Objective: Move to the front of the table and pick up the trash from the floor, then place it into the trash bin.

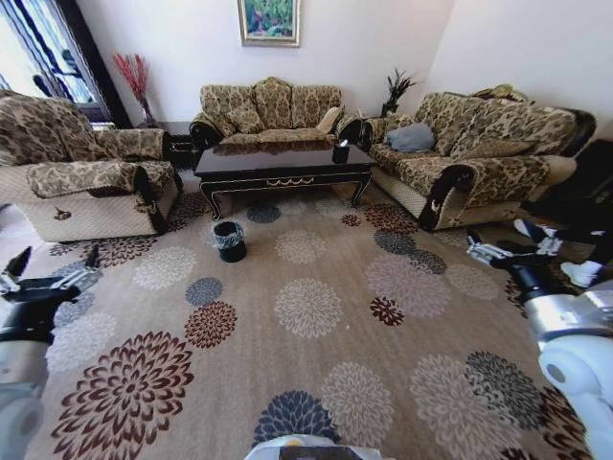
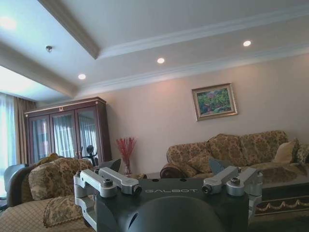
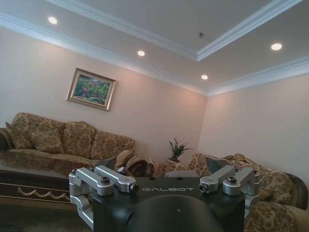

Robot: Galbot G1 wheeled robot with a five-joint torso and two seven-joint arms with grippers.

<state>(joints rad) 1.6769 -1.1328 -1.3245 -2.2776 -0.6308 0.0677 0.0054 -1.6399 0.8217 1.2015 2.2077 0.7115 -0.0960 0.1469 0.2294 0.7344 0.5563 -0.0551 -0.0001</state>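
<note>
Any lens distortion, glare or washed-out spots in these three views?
Head view: wide-angle bending at the edges, window blown out, glossy table mirroring the sofa. Left wrist view: bright window washing out that edge, ceiling spots flaring. Right wrist view: even light, small flares around ceiling spots.

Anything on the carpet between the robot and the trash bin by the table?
Nothing visible. Open carpet runs from both raised grippers, left and right, to the trash bin, which stands in front of the table toward its left end.

head — high, looking down, far | wrists — low, level | shared: sofa (image 1: 268,110)
</note>
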